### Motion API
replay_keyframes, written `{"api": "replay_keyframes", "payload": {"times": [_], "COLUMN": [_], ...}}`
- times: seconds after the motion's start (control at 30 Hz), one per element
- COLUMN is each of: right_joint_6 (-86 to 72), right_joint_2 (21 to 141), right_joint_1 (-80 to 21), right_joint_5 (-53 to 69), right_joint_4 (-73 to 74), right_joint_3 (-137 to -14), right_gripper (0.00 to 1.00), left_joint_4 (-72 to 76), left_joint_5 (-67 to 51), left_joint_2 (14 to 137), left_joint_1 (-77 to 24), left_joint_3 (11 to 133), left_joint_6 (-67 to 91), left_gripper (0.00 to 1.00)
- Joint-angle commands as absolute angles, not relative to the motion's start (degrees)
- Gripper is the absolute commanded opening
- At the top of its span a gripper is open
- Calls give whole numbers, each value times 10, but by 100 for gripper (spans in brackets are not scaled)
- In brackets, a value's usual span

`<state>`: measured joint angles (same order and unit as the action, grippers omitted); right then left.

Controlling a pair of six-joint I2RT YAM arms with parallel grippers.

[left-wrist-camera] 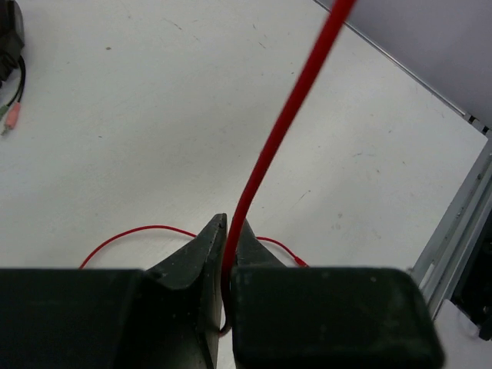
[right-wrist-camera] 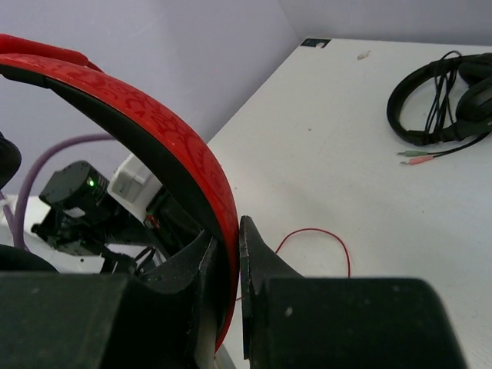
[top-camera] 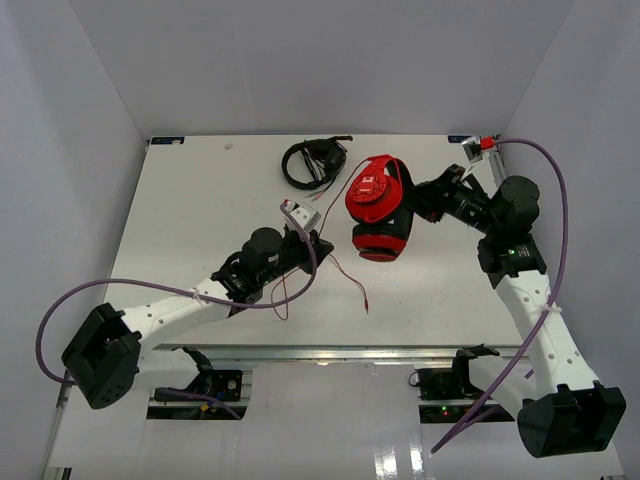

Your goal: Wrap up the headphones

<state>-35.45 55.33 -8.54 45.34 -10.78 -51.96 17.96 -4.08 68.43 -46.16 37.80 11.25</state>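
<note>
R tool (right-wrist-camera: 227,257) clamps headphones (top-camera: 378,206) by the headband (right-wrist-camera: 154,123), up over desk (top-camera: 190,200) — L tool (left-wrist-camera: 228,247) pinches thin red cable (left-wrist-camera: 284,123).

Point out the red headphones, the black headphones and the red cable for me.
red headphones (top-camera: 372,190): top view, on the round upper earcup.
black headphones (top-camera: 325,155): top view, on the dark bulk at their right.
cable (left-wrist-camera: 270,150): left wrist view, on the straight stretch mid-frame.

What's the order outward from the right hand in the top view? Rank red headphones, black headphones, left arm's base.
1. Red headphones: headband gripped in the right hand.
2. Black headphones: left of it, by the far edge.
3. Left arm's base: near edge, left side.
</note>
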Motion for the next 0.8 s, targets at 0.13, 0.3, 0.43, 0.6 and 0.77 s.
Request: {"api": "replay_keyframes", "payload": {"times": [0.13,0.3,0.43,0.6,0.77], "right_joint_6": [-379,-375,-382,-381,-379], "right_joint_2": [556,559,563,565,566], "right_joint_1": [-80,-80,-78,-76,-76], "right_joint_5": [369,359,356,355,356], "right_joint_4": [-121,-114,-111,-102,-97], "right_joint_3": [-574,-586,-597,-611,-614], "right_gripper": [8,8,8,8,8], "left_joint_4": [250,278,296,305,260], "left_joint_5": [-61,-63,-60,-37,-9], "left_joint_2": [752,761,766,759,740], "left_joint_1": [-499,-502,-503,-503,-503], "left_joint_3": [377,337,305,284,287], "left_joint_6": [139,135,138,123,79], "left_gripper": [32,34,35,41,47]}}
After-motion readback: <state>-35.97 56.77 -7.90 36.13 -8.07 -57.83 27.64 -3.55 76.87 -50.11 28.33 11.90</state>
